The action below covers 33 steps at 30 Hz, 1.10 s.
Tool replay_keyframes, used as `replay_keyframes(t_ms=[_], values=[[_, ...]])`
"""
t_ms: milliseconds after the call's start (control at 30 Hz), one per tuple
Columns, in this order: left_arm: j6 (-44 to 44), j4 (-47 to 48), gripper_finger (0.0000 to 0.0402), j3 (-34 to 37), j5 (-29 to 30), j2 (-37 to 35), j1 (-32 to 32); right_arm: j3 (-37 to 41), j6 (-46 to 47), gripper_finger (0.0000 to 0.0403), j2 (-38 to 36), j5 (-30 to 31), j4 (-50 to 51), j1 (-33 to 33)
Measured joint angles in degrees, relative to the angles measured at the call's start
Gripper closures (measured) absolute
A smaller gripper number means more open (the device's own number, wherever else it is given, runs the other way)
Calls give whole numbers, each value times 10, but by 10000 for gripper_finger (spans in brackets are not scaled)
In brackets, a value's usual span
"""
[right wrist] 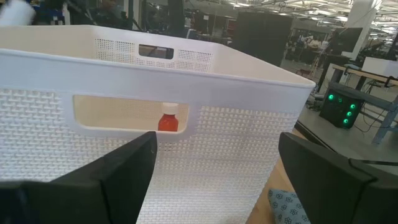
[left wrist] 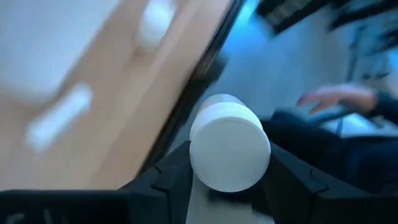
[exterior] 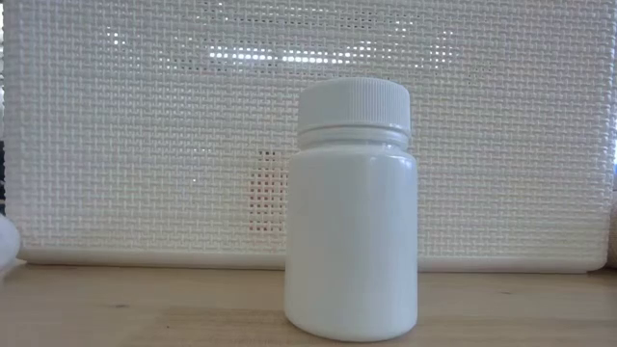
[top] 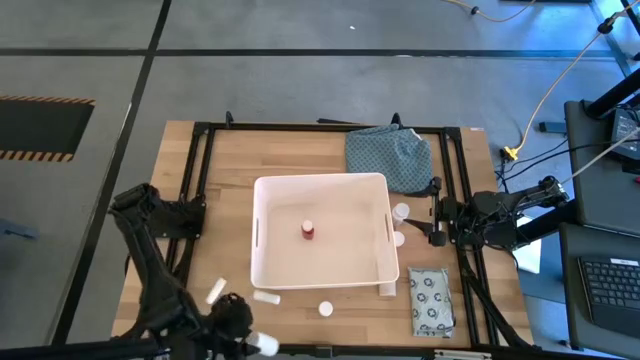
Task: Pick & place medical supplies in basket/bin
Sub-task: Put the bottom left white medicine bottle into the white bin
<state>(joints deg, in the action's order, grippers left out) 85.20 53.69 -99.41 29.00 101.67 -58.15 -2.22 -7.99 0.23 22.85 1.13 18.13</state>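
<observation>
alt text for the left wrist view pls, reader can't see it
The left gripper holds a small white round bottle between its two dark fingers, cap end toward the camera. Behind it, blurred, are the wooden table with a short white tube lying on it, the table's dark frame edge, and the floor beyond.

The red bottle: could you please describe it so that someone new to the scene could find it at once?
Find the big white tub in the middle of the wooden table. The red bottle stands alone on the tub's floor, near its centre. It is the only red item and the only one inside; the white bottles and tubes are all outside it.
</observation>
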Motion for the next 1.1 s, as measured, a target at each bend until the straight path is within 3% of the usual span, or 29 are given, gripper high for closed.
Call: replay_keyframes(t_ms=[167, 300, 700, 967, 1100], values=[[-138, -5, 241, -34, 115, 0, 17, 0, 0, 65, 0, 0, 0, 0], [-228, 5, 242, -55, 126, 0, 67, 0, 0, 65, 0, 0, 0, 0], [-516, 31, 240, -81, -89, 0, 319, 0, 0, 65, 0, 0, 0, 0], [-596, 161, 245, -63, -137, 3, 455, 0, 0, 65, 0, 0, 0, 0], [-605, 164, 237, -13, -173, 4, 504, 0, 0, 65, 0, 0, 0, 0]])
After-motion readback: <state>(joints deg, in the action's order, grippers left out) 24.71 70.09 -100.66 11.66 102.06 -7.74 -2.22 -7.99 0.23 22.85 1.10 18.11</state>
